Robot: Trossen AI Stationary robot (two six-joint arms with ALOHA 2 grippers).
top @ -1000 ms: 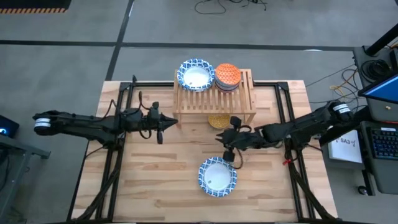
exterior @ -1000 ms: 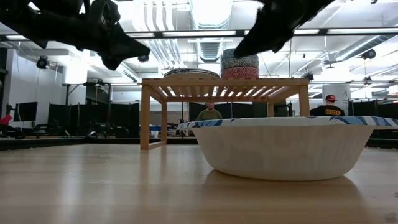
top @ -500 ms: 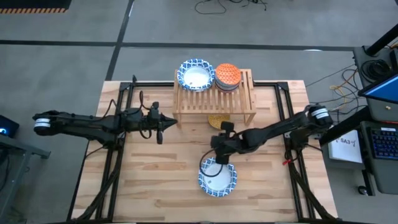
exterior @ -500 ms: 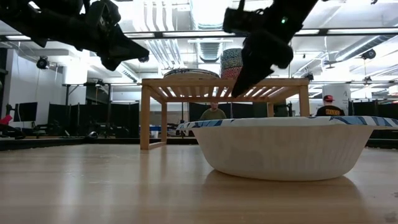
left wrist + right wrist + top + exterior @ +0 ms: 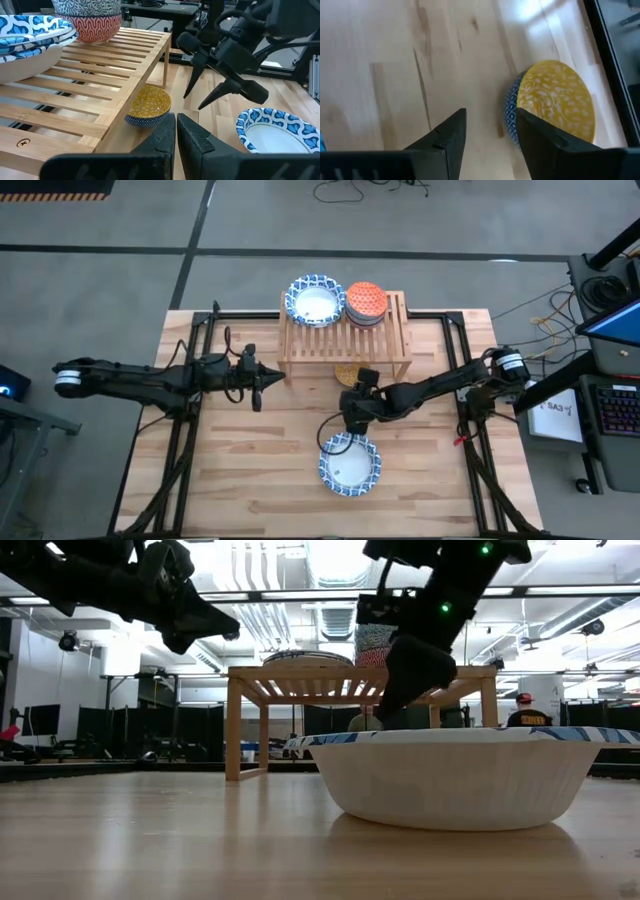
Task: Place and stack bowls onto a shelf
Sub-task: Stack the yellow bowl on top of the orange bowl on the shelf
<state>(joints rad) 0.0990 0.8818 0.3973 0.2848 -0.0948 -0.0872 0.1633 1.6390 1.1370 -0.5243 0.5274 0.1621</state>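
Observation:
The wooden shelf [image 5: 345, 330] holds a stack of blue-and-white bowls [image 5: 313, 301] and a stack of small bowls topped by an orange one [image 5: 366, 300]. A mustard yellow bowl [image 5: 346, 374] sits on the table at the shelf's near edge and also shows in the right wrist view [image 5: 555, 102]. A blue-and-white bowl [image 5: 350, 463] stands on the table nearer the front. My right gripper [image 5: 352, 420] is open and empty, hovering between these two bowls. My left gripper [image 5: 262, 381] is shut and empty, in the air left of the shelf.
Black frame rails [image 5: 200, 380] run along the table's left and right sides. People stand in the room beyond the table in the low view [image 5: 525, 712]. Bare tabletop [image 5: 260, 470] lies at the near left.
My right gripper has gone toward the table's left edge and down, coming over the far rim of the blue-and-white bowl on the table, then a little back toward the shelf. The bowls have not moved.

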